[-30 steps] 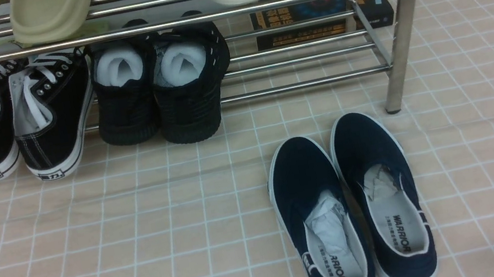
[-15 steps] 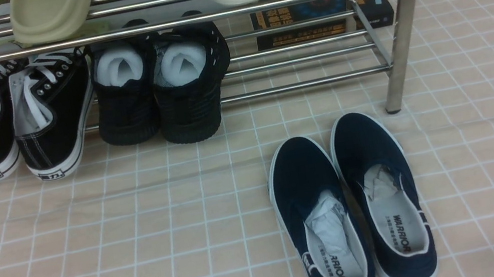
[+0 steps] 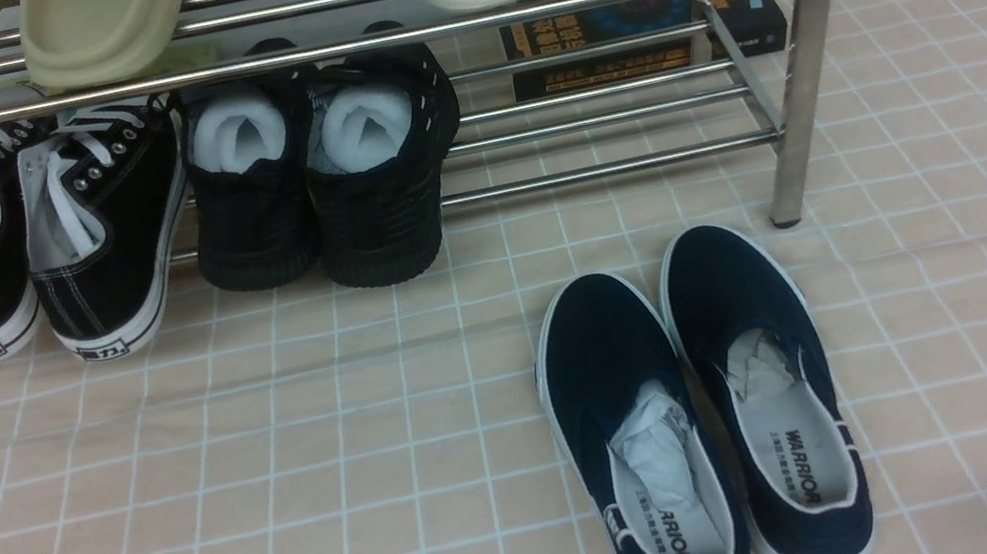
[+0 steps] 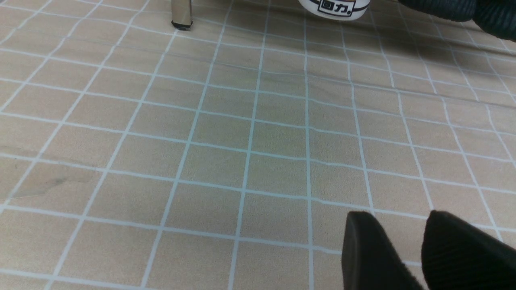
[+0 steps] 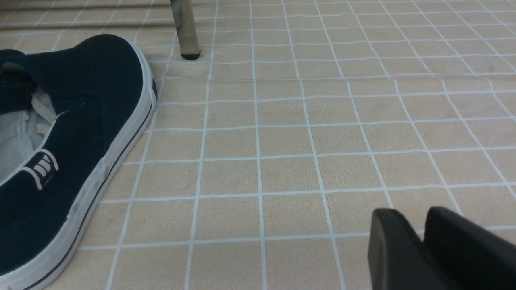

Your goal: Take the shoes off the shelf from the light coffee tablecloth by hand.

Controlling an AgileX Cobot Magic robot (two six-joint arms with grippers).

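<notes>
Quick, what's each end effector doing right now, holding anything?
Left end effector: empty, small gap between fingers; open or shut unclear.
Right end effector: empty, fingers nearly together.

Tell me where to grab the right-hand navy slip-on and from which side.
Best bet: pinch the heel collar of the right navy slip-on from above, one finger inside the opening. It lies flat on the tablecloth with its heel toward the robot, and its outer side is free while its twin crowds the other.
</notes>
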